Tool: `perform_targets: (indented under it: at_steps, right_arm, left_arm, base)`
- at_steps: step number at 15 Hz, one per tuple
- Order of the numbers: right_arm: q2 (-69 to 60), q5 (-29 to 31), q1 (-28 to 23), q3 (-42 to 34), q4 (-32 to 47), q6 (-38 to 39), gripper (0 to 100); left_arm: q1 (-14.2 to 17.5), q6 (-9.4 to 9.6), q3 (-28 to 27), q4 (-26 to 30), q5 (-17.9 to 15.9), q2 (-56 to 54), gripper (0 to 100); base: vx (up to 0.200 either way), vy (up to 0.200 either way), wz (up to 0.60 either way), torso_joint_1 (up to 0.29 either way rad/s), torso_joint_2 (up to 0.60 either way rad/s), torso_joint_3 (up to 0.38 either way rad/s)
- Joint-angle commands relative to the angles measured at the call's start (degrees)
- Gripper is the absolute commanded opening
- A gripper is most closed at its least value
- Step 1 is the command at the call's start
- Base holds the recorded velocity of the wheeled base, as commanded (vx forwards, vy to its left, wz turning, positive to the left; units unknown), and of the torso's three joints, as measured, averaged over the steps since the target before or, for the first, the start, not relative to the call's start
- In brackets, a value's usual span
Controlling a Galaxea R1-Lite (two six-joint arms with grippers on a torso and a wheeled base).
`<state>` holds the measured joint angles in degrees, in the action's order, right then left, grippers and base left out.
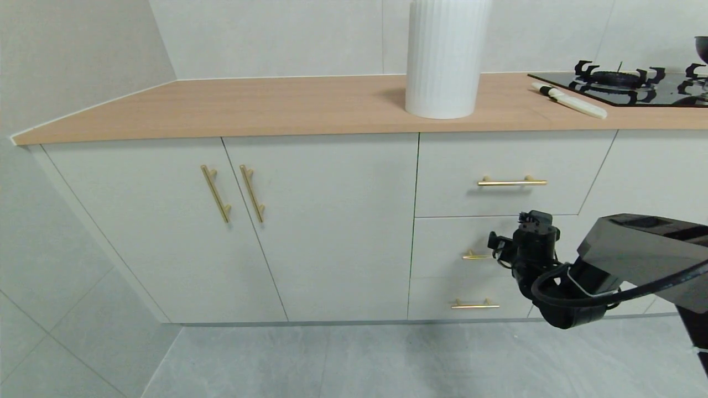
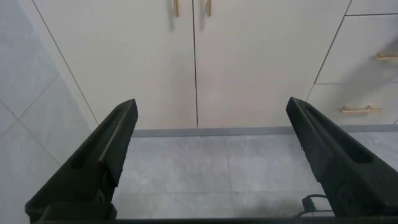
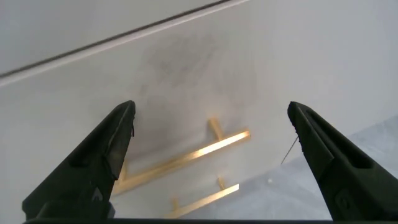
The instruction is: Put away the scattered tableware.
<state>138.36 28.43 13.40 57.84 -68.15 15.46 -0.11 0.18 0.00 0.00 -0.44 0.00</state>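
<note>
The right gripper point(image 3: 210, 109), jaws open, faces the drawer handle point(image 3: 186, 158), whose bar runs almost from jaw to jaw. The knife point(image 1: 569, 100) lies on the counter point(image 1: 276, 105) above. The left gripper point(image 2: 211, 109), open too, is farther away.

No text, number or sign can be read on the cabinets point(image 1: 332, 221), countertop point(image 1: 249, 105) or stove point(image 1: 625, 85).

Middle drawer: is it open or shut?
Shut. The middle drawer front lies flush with the top drawer and bottom drawer; no gap shows.
</note>
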Motion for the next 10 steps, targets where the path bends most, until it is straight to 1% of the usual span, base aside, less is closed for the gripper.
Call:
perform_targets:
  at_steps: [1, 2, 3, 4, 6, 7, 8, 9, 10]
  right_arm:
    - [-11.3, -6.4, -0.4, -9.4, 2.1, -1.2, 100]
    - [-14.3, -7.3, -0.4, -11.0, 3.4, -1.8, 100]
    - [-22.0, -7.9, 0.6, -14.6, 7.9, -2.8, 100]
    - [-28.6, -7.8, 1.6, -17.2, 10.6, -4.1, 100]
    - [-39.6, -7.3, 1.7, -23.2, 11.8, -6.8, 100]
    - [-44.8, -5.8, 2.0, -27.0, 11.8, -7.8, 100]
    - [-47.1, -4.9, 2.2, -28.8, 11.8, -8.3, 100]
    - [-54.5, -1.7, 3.7, -34.6, 11.7, -9.7, 100]
    - [-58.6, -0.5, 3.7, -37.5, 11.7, -10.3, 100]
  left_arm:
    - [0.0, -0.01, 0.0, 0.0, 0.0, 0.0, 100]
    - [0.0, -0.01, 0.0, 0.0, 0.0, 0.0, 100]
    - [0.0, -0.01, 0.0, 0.0, 0.0, 0.0, 100]
    - [0.0, -0.01, 0.0, 0.0, 0.0, 0.0, 100]
    - [0.0, -0.01, 0.0, 0.0, 0.0, 0.0, 100]
    - [0.0, -0.01, 0.0, 0.0, 0.0, 0.0, 100]
    - [0.0, -0.01, 0.0, 0.0, 0.0, 0.0, 100]
    - [0.0, -0.01, 0.0, 0.0, 0.0, 0.0, 100]
    - [0.0, -0.01, 0.0, 0.0, 0.0, 0.0, 100]
  base:
    - [0.0, 0.0, 0.0, 0.0, 0.0, 0.0]
    - [0.0, 0.0, 0.0, 0.0, 0.0, 0.0]
    - [0.0, 0.0, 0.0, 0.0, 0.0, 0.0]
    - [0.0, 0.0, 0.0, 0.0, 0.0, 0.0]
    - [0.0, 0.0, 0.0, 0.0, 0.0, 0.0]
    - [0.0, 0.0, 0.0, 0.0, 0.0, 0.0]
    - [0.0, 0.0, 0.0, 0.0, 0.0, 0.0]
    - [0.0, 0.0, 0.0, 0.0, 0.0, 0.0]
    - [0.0, 0.0, 0.0, 0.0, 0.0, 0.0]
